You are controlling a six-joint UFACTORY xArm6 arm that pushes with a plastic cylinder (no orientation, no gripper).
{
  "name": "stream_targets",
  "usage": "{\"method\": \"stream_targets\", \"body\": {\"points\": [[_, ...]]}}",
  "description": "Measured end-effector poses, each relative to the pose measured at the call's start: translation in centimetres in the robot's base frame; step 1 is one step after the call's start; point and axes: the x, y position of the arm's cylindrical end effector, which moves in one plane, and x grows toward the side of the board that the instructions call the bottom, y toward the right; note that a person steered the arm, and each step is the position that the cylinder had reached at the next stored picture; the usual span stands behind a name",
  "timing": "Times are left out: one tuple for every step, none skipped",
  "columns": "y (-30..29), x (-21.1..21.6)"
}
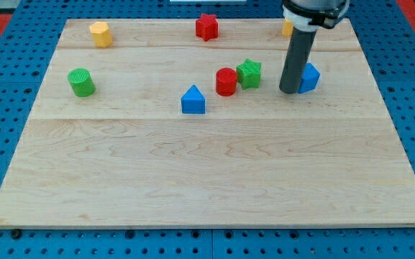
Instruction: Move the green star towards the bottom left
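Nearest the view's bottom lies a blue block (193, 101) with a peaked top, alone on the wooden board (207, 180), well left of my tip.

My tip (290, 91) rests on the board in the upper right part, the dark rod rising straight up from it; it carries nothing, being a bare rod. Touching or just beside it on the view's right is a second blue block (311, 77), partly hidden by the rod, but I can tell it is a cube.

Left of my tip, apart from it, sits the green star (249, 73), with a red cylinder (226, 81) touching its lower left side.

Farther out, a red star (206, 26) stands near the top edge, and an orange block (287, 27) peeks out beside the arm. A yellow block (101, 34) sits at the top left, and a green cylinder (82, 82) below it near the left edge.
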Motion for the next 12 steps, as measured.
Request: {"method": "stream_targets", "body": {"points": [[0.0, -1.4], [-0.3, -1.4], [-0.4, -1.4], [-0.6, -3.2], [-2.0, -6.2], [-6.0, -8.5], [-7.7, -6.5], [-5.8, -1.8], [-5.8, 1.9], [-5.4, 4.2], [-5.4, 5.8], [-5.4, 6.4]]}}
